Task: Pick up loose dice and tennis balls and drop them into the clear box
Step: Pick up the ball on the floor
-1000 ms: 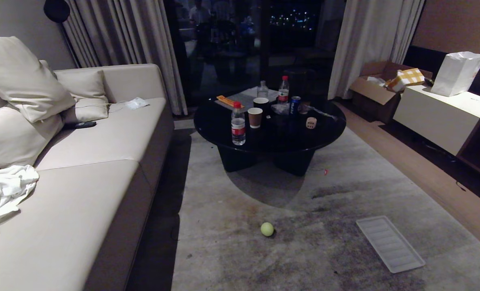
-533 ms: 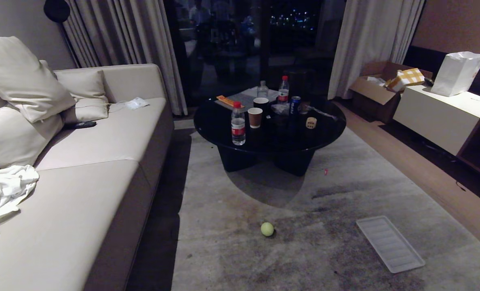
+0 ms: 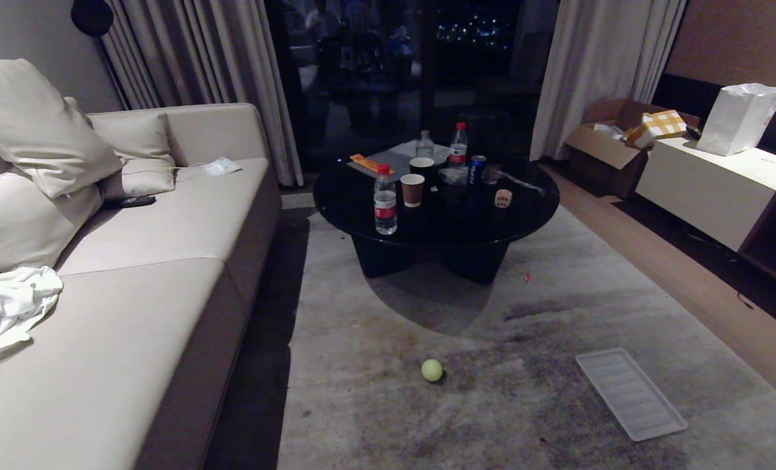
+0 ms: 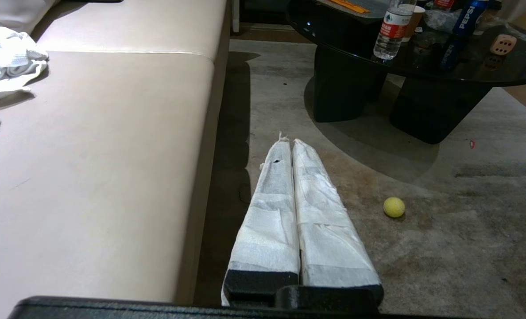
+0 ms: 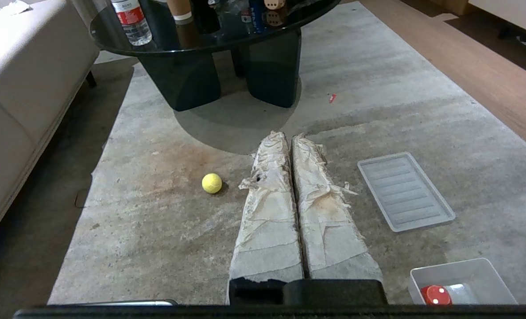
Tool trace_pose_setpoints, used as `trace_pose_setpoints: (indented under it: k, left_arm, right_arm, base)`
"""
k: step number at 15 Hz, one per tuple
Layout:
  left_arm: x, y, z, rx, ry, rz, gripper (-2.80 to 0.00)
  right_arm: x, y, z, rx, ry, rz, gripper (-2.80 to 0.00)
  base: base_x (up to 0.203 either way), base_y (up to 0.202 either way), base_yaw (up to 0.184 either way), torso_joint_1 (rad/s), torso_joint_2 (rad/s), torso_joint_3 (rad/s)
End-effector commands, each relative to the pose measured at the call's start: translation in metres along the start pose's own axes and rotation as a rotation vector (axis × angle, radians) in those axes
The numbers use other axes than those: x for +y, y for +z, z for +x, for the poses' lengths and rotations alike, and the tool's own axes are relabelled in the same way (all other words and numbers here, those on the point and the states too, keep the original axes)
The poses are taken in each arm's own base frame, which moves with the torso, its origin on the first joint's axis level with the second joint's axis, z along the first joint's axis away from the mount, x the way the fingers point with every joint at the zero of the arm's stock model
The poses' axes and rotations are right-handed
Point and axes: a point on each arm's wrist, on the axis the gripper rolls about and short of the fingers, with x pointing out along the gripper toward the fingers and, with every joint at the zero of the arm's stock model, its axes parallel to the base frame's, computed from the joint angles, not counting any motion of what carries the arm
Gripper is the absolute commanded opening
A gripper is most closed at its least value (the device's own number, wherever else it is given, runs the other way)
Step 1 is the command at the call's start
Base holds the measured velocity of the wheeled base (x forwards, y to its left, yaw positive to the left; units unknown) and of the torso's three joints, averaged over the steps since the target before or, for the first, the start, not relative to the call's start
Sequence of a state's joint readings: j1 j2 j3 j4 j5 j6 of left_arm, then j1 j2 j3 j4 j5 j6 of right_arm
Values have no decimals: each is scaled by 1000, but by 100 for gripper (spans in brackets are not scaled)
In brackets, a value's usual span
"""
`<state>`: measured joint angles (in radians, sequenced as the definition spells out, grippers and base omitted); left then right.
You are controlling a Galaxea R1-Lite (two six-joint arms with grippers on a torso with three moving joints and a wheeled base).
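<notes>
Yellow-green fuzzy tennis ball [image 3: 432, 370] on the rug and beige die [image 3: 503, 198] on the black counter [image 3: 362, 215] remain unpicked, clear plastic box [image 5: 489, 270] waiting, both end effectors [image 4: 288, 141] [image 5: 288, 135] closed, empty.

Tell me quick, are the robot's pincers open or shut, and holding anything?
Left pincer: shut, holding nothing.
Right pincer: shut, holding nothing.

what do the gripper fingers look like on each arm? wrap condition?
Left gripper: two long tapered fingers wrapped in clean white tape, one small dark hole, on a black base. Right gripper: same shape, but its wrap is frayed, torn and stained brownish. No cables or markings visible.
</notes>
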<state>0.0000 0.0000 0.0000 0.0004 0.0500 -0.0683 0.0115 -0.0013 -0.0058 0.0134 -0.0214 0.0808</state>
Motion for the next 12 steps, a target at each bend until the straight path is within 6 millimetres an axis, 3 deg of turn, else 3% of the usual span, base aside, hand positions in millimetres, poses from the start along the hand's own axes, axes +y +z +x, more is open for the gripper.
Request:
trace_pose_setpoints:
  k: [1,12]
  left_arm:
    - [0,0,0,1,1,-1,-280]
    - [0,0,0,2,-1,3,-280]
  right_arm:
    - [0,0,0,1,1,0,-280]
    - [0,0,0,2,2,0,-280]
  base:
    - [0,0,0,0,0,0]
    - [0,0,0,0,0,0]
